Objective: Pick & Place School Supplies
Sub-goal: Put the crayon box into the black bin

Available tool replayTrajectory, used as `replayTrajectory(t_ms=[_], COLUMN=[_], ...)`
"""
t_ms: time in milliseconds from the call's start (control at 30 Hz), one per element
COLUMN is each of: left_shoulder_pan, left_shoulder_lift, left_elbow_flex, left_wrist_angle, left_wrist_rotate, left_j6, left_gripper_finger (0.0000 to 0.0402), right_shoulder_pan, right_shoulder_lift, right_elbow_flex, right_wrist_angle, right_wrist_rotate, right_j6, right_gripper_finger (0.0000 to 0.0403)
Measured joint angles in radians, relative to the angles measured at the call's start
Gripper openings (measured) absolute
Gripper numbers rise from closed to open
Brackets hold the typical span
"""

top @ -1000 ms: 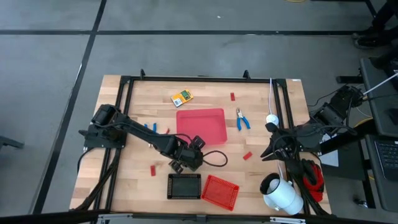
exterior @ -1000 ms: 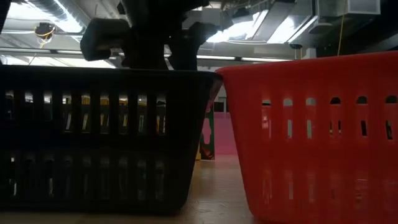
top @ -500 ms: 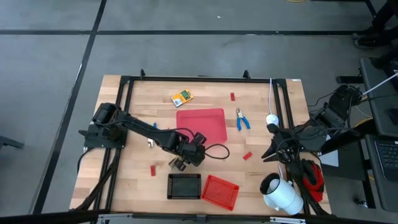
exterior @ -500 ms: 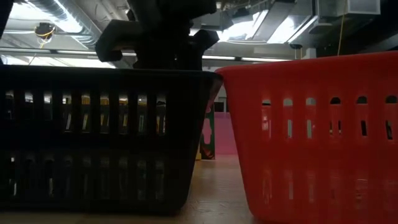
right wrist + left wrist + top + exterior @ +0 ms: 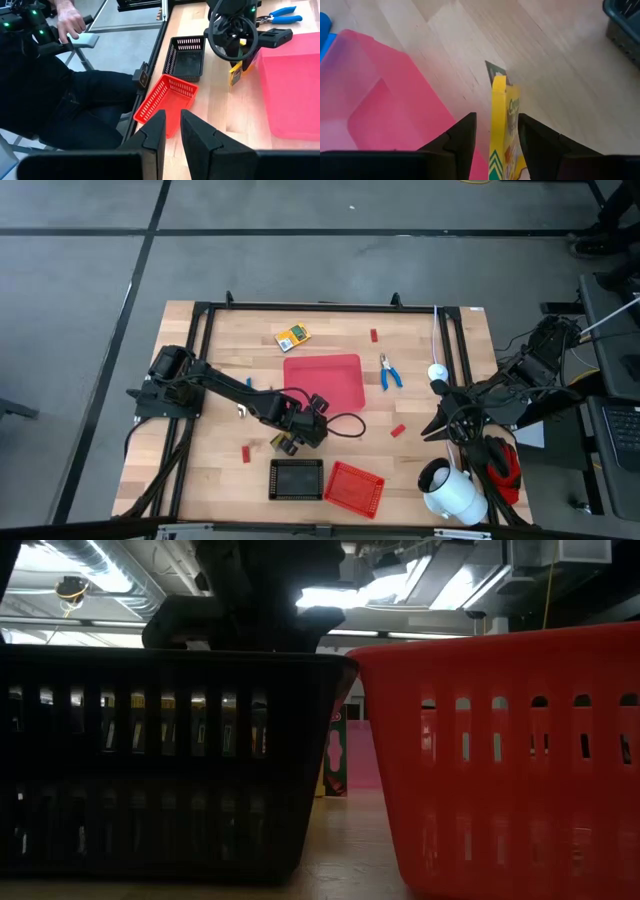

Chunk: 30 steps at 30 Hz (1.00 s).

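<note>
The left claw (image 5: 287, 443) hung over the middle of the wooden surface (image 5: 220, 470), just off the near-left corner of the large red tray (image 5: 325, 380) and a little back from the black basket (image 5: 297, 479). Its fingers (image 5: 462, 135) stood on either side of a yellow-and-green card box (image 5: 501, 125), standing on edge between them on the wood; the fingers were partly apart, about as wide as the box. From the right wrist view the same box (image 5: 235, 74) stood below the claw, beside the tray's edge.

Around it lay the rest of the supplies. A second card box (image 5: 293, 336) sat flat behind the tray, near the far edge. One pair of blue-handled pliers (image 5: 389, 371) lay just right of the tray, and another blue-handled tool (image 5: 243, 384) showed left of the tray, partly under the left arm. Small red blocks were scattered: one behind the tray (image 5: 374, 335), one to the right front (image 5: 397, 430), one at the left front (image 5: 247, 452).

The red mesh basket (image 5: 352, 485) stood touching or nearly touching the black basket on its right, both at the near edge; in the low view they filled the frame and hid the surface beyond.

The right claw (image 5: 169, 131) waited over the right side of the surface, its fingers nearly together and holding nothing. A seated person (image 5: 60, 90) showed beyond the near edge.
</note>
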<state>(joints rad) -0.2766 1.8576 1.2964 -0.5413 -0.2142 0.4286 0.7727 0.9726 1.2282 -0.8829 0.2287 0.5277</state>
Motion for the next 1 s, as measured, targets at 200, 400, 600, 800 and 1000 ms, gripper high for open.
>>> replayTrajectory(t_ms=[200,400,600,800,1000], left_shoulder_pan=[0.012,0.019,0.019,0.019,0.017], left_shoulder_lift=[0.000,0.000,0.000,-0.002,-0.048], left_elbow_flex=[-0.006,-0.030,-0.030,-0.027,0.057], left_wrist_angle=[0.013,0.044,0.053,0.077,-0.023], left_wrist_rotate=[0.029,0.043,0.041,0.029,-0.035], left_j6=[-0.016,-0.034,-0.050,-0.044,-0.016], left_gripper_finger=[0.0099,0.0046,0.0013,0.0016,0.0012], right_shoulder_pan=[0.008,0.011,0.011,0.011,0.011], right_shoulder_lift=[0.000,0.000,0.000,0.000,0.000], right_elbow_flex=[0.000,0.000,0.000,0.000,0.000], right_wrist_angle=[0.000,0.012,0.012,0.015,0.015], right_wrist_rotate=[0.000,0.000,0.000,0.000,0.000], right_j6=[0.015,0.016,0.016,0.015,0.022], right_gripper_finger=[0.0062,0.0062,0.0062,0.0062,0.0062])
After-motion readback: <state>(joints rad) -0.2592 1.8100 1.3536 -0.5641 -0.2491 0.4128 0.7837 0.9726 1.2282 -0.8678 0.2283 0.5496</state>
